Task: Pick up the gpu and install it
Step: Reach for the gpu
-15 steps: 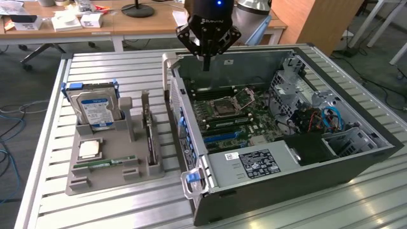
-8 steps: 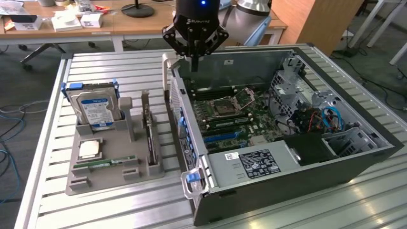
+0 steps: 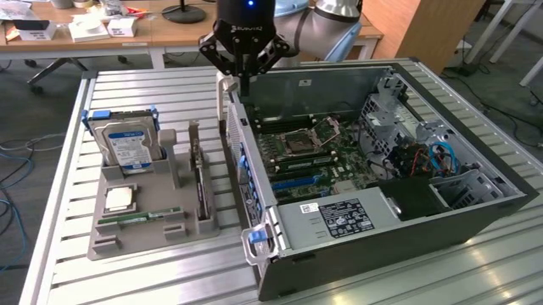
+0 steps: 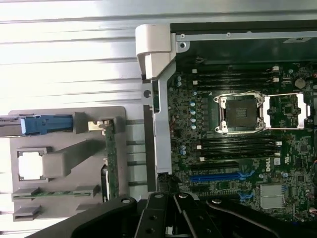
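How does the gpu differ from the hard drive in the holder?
Colour: the gpu is a dark card; the hard drive is silver with a blue-white label.
Thickness: the gpu is about as thick as the hard drive.
Place: the gpu stands along the side of the gray holder nearest the computer case; the hard drive stands at its far end in the exterior view.
Both stand on edge in the holder.

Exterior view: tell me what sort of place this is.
Probably a robotics lab or workshop: a gripper hangs by an opened computer case on a slatted metal table, a grey fixture beside it holds computer parts, and office desks stand behind.
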Controlling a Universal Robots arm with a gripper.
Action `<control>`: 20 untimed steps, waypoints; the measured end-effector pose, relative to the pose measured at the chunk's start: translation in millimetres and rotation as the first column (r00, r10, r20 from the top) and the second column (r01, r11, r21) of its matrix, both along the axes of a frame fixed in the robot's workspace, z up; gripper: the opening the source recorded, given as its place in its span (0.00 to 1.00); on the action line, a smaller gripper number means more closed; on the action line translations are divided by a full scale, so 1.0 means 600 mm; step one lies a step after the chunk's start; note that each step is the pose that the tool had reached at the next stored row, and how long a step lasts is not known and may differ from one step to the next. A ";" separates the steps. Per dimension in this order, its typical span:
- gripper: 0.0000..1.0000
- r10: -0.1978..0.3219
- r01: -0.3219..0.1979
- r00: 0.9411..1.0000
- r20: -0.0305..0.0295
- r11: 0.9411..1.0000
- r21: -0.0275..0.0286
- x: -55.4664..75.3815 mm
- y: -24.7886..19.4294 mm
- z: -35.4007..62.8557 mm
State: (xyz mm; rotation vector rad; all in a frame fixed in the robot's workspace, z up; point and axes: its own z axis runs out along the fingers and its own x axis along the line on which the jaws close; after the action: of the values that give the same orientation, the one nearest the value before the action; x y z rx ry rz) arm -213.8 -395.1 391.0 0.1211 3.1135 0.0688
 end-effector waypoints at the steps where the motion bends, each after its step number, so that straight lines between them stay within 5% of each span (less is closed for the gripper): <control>1: 0.11 0.000 0.000 1.000 0.000 1.000 0.000 -0.005 0.0003 0.000; 20: 0.11 -0.006 0.006 1.000 0.000 1.000 0.000 -0.087 0.0060 -0.002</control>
State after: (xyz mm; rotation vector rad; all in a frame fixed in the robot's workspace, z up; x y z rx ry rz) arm -266.2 -391.5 389.7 0.1308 3.1129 0.0686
